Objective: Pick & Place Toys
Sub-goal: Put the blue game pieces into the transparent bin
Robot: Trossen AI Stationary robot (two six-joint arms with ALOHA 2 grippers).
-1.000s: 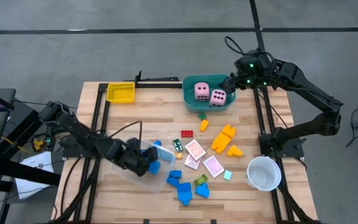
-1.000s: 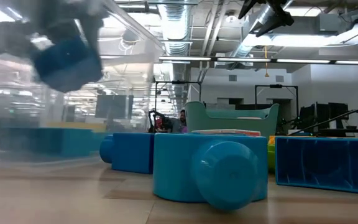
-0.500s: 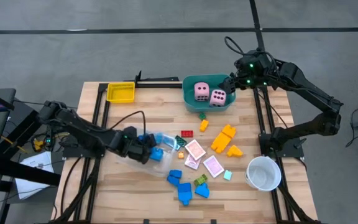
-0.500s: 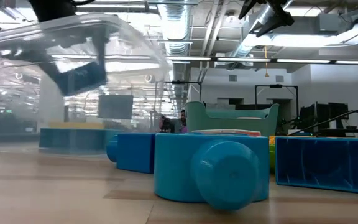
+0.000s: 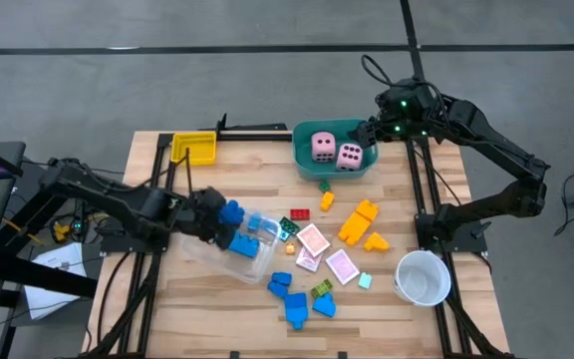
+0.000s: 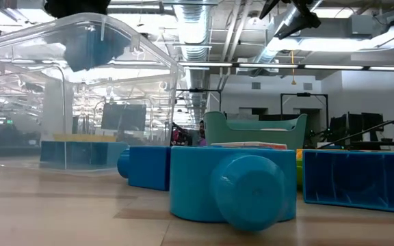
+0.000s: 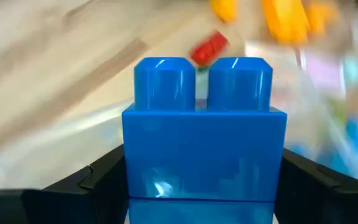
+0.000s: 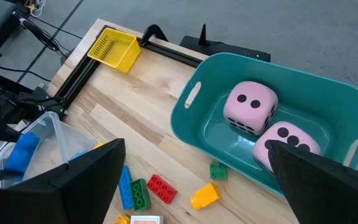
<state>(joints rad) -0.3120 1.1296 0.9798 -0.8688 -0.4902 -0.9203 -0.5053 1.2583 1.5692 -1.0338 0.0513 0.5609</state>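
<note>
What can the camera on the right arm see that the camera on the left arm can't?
Only the right wrist view shows the teal tub with two pink dice inside, the yellow tray at the table's edge, and a green block beside the tub.

Only the left wrist view shows a close look at the blue block gripped between the left end effector fingers.

Both show the wooden table, a red block and a yellow-orange block.
</note>
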